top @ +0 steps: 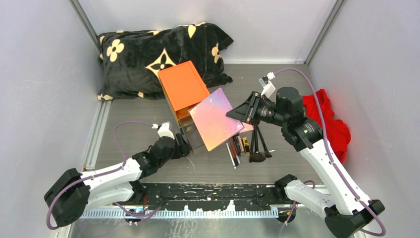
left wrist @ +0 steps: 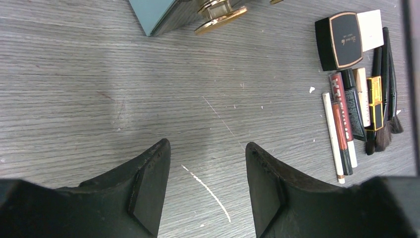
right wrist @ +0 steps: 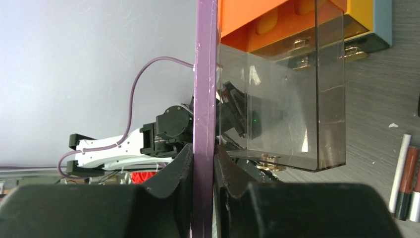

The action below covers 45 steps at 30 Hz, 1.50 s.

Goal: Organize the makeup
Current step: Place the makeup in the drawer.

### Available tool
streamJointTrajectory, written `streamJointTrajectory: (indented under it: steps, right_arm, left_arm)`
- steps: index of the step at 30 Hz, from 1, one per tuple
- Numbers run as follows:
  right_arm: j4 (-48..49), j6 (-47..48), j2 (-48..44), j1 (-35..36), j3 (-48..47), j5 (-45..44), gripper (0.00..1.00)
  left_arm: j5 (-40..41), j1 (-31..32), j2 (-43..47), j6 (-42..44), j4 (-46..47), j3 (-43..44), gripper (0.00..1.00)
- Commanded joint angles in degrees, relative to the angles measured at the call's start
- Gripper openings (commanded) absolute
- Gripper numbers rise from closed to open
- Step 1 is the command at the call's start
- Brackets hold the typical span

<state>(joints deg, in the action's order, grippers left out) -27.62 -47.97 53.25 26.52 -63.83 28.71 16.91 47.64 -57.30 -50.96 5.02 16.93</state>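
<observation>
While the right gripper [right wrist: 203, 154] pinches the thin edge of the pink palette [top: 214, 118] between its nearly closed fingers, the flat panel stands edge-on to its wrist camera, running straight out from the jaws and lifted off the table [top: 148, 166]. From above, its glossy face shows tilted upward. Just to the right of the held palette, seen from that wrist, a clear drawer [right wrist: 282, 99] with gold knobs is drawn out of the orange-topped box [top: 182, 87]; whether palette and drawer touch cannot be told. Below this gripper and slightly toward the arm bases, the other makeup lies on the table: slim brushes [top: 257, 148] with dark fluffy heads and a row of thin tubes [left wrist: 346, 114] in red, black, gold and white, laid side by side. A red cloth [top: 329, 119] is bunched behind the right arm's wrist. The left gripper [left wrist: 207, 146] hangs low over the table with its jaws about halfway apart and nothing between them but bare wood grain. Ahead of its fingers and off to their right sit the same tubes and brushes, with a black gold-rimmed compact [left wrist: 341, 39] at the far end of the row. A black flowered cushion [top: 158, 49] lies well beyond both grippers, behind the box.
</observation>
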Motion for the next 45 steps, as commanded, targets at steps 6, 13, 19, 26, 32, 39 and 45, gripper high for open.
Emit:
streamJointTrajectory:
  steps: [6,13,19,26,32,39,45]
  right_arm:
    - [6.38,-6.59,-1.11,0.89,3.41,0.04,0.01]
    - [7.25,-7.56,2.40,2.59,3.52,-0.65,0.01]
    - [6.86,-7.90,6.46,4.48,0.16,-2.36,0.01]
    - [8.60,-9.43,8.84,5.87,0.17,-4.29,0.01]
    - [6.96,-7.87,10.90,7.36,-2.66,-7.65,0.01]
    - [6.07,-7.64,12.21,7.68,-2.59,-9.43,0.24]
    - [4.87,-8.28,14.22,7.93,-4.15,-10.40,0.28]
  left_arm:
    - [1.11,0.18,3.22,1.49,-0.33,1.90,0.58]
    - [1.51,0.18,3.38,2.09,-0.30,1.83,0.58]
    - [2.80,0.21,4.92,2.33,-0.93,1.40,0.58]
    - [4.02,0.22,8.53,3.27,-3.76,1.57,0.59]
    - [4.78,0.23,10.32,3.74,-5.33,1.56,0.59]
    - [5.05,0.23,9.97,4.10,-5.30,1.67,0.60]
    - [5.26,0.18,10.12,4.38,-5.43,1.79,0.60]
